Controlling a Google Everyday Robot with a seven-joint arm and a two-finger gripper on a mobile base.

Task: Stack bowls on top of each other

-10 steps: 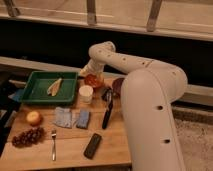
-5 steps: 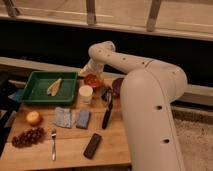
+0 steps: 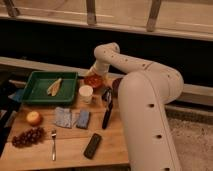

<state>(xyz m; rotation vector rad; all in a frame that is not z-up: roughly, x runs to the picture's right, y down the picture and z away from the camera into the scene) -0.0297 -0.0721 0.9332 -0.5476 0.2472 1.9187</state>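
My gripper (image 3: 96, 73) hangs right over the glossy orange-red bowl (image 3: 93, 81) at the far edge of the wooden tabletop (image 3: 70, 145). Whether it is open or closed, I cannot tell. The dull purple bowl (image 3: 115, 86) sits just beside the orange-red one.

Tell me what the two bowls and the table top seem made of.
The orange-red bowl looks glazed ceramic or hard plastic: glossy sheen. The purple bowl looks matte plastic, perhaps: no highlights. The table top looks wooden: tan, plank-like. The gripper is at the orange-red bowl.
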